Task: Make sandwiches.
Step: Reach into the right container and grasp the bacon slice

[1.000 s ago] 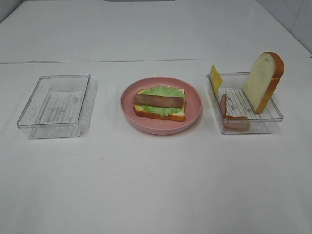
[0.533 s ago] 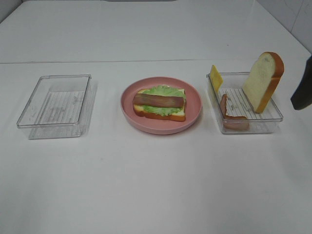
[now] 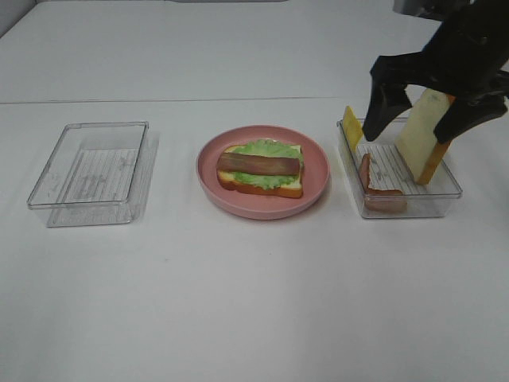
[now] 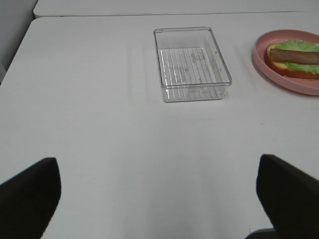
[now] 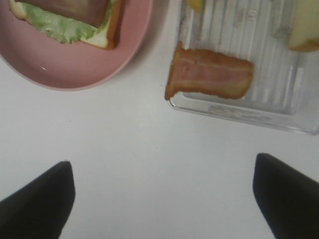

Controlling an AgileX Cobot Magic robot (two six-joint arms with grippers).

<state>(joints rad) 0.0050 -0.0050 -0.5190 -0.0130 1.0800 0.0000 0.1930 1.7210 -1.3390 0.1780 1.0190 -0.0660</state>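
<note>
**A:** Status, near to far?

**B:** Nearest me is the white table (image 3: 254,302). The left gripper (image 4: 159,209) hangs over it with its jaws wide apart and nothing between them. I only see it on its own wrist cam.

**A:** Middle row?

**B:** Left clear tray (image 3: 89,213), pink plate (image 3: 262,208) and right clear tray (image 3: 413,205), side by side and none touching. The sandwich stack (image 3: 261,169) sits on the plate. Its bottom bread slice (image 3: 258,189) carries the lettuce leaf (image 3: 266,148). The top meat strip (image 3: 258,164) lies lengthwise across the lettuce.

**A:** Right tray?

**B:** The loose meat strip (image 3: 384,199) is at the near end, curling up the wall on the plate side. Farther back, the cheese square (image 3: 351,127) stands on edge in the far corner on that same side. The upright bread slice (image 3: 417,147) stands tilted at the opposite far side.

**A:** Right arm?

**B:** The right gripper (image 3: 406,137) is above that tray, jaws spread wide and gripping nothing. One finger comes down between cheese and bread, the other on the bread's outer side. I can't tell if either touches it.
</note>
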